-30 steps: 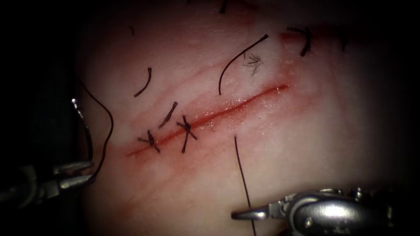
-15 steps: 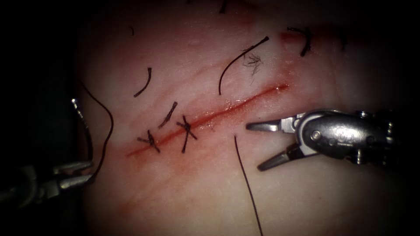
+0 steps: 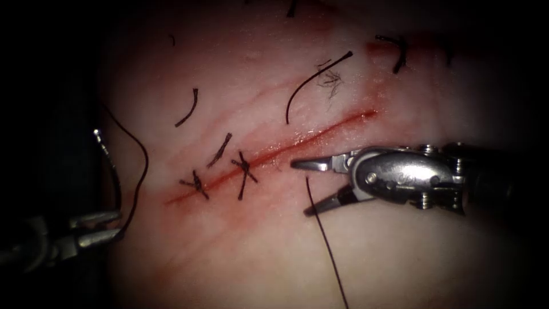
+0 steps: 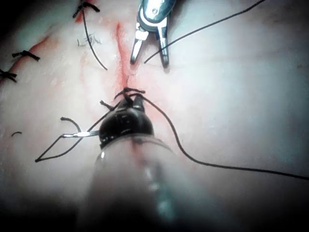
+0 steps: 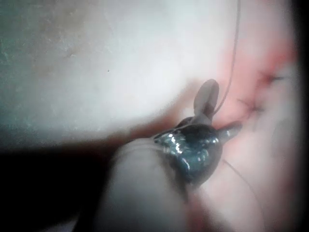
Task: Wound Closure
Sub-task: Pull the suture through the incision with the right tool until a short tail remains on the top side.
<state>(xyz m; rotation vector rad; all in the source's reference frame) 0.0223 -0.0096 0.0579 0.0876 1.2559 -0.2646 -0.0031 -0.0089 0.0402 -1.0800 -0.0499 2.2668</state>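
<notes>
The cut (image 3: 297, 140) runs slantwise across the tissue (image 3: 400, 257), with two knotted stitches (image 3: 245, 171) on its lower-left part. Off the tissue's left edge, my left tool (image 3: 118, 224) is shut on the curved needle (image 3: 111, 166) near its lower end. The needle stands upright, out of the tissue, and thread (image 3: 143, 166) loops beside it. My right tool (image 3: 301, 189) lies right of the cut, its jaws open to either side of a free thread end (image 3: 320, 229). The left wrist view also has the right tool (image 4: 149, 60) open around that thread (image 4: 203, 29).
Several cut ends of thread (image 3: 314, 80) lie loose on the tissue left of and above the cut. Another stitch (image 3: 397, 51) sits at the far upper right. Red fluid stains the tissue along the cut. The right wrist view has the right tool's jaws (image 5: 224, 113) beside thread (image 5: 234, 58).
The right tool has come up from the bottom edge and moved left to the free thread end near the cut. The left tool and the needle have stayed still.
</notes>
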